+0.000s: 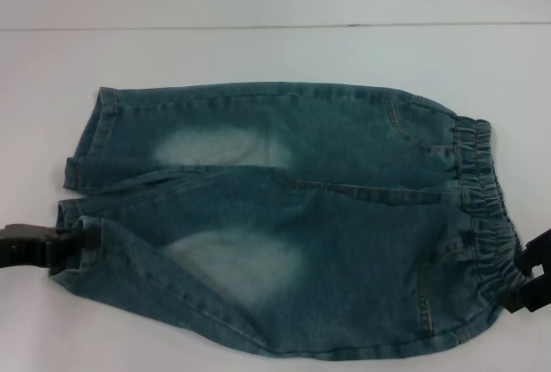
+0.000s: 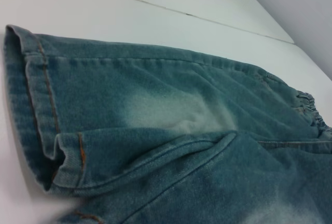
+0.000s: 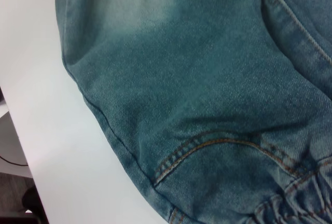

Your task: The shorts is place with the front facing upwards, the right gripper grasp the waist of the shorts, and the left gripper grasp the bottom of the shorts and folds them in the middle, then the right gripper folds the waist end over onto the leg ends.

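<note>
Shorts (image 1: 284, 217) spread on table (image 1: 258, 53); left gripper (image 1: 73, 243) at hem, right gripper (image 1: 529, 277) at waist.

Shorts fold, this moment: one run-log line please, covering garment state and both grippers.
shorts: spread out, near leg hem lifted, front up, waistband to the robot's right | left gripper: at near leg hem | right gripper: at waistband near corner | table: white

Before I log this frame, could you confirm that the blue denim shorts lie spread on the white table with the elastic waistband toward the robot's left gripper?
Not quite. The head view shows the blue denim shorts spread on the white table, but the elastic waistband lies toward the right gripper; the left gripper is at the leg hems.
</note>
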You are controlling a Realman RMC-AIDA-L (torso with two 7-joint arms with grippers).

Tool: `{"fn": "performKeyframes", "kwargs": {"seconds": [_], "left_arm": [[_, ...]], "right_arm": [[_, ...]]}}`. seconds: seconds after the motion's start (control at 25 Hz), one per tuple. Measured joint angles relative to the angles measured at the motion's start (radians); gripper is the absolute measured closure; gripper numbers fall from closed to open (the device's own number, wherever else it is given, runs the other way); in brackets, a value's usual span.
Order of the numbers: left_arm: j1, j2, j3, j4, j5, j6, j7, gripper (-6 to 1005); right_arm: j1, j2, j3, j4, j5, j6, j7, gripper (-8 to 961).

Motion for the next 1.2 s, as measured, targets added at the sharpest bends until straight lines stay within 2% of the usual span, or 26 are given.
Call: {"fn": "performKeyframes", "kwargs": {"seconds": [0.16,0.32,0.52,0.72,0.92,1.04,1.08,1.2], "left_arm": [[0.000,0.000,0.003,0.000,0.000,0.007,0.008,1000],[0.000,0.000,0.003,0.000,0.000,0.012,0.015,1000],[-0.002,0.004,0.000,0.001,0.000,0.012,0.015,1001],[-0.011,0.010,0.005,0.004,-0.024,0.014,0.015,1001],[-0.025,0.018,0.004,0.012,-0.045,0.058,0.003,1001],[-0.037,0.030,-0.002,0.008,-0.071,0.064,-0.015,1001],[-0.041,0.035,-0.003,0.003,-0.081,0.057,-0.019,1001],[-0.062,0.054,-0.005,-0.027,-0.100,0.001,-0.021,1001]], "right_arm": [[-0.002,-0.001,0.001,-0.002,0.000,0.001,0.000,240],[-0.004,-0.001,0.003,-0.002,0.000,0.004,-0.001,478],[-0.005,-0.004,0.008,-0.002,0.000,0.006,-0.005,719],[-0.007,-0.004,0.008,-0.001,0.001,0.012,-0.010,919],[-0.028,-0.007,0.033,0.000,0.007,-0.011,-0.031,913],[-0.038,-0.015,0.136,0.020,0.020,-0.017,-0.086,910],[-0.038,-0.021,0.187,0.043,0.029,-0.015,-0.112,909],[-0.030,-0.061,0.315,0.172,0.084,0.014,-0.163,905]]}}
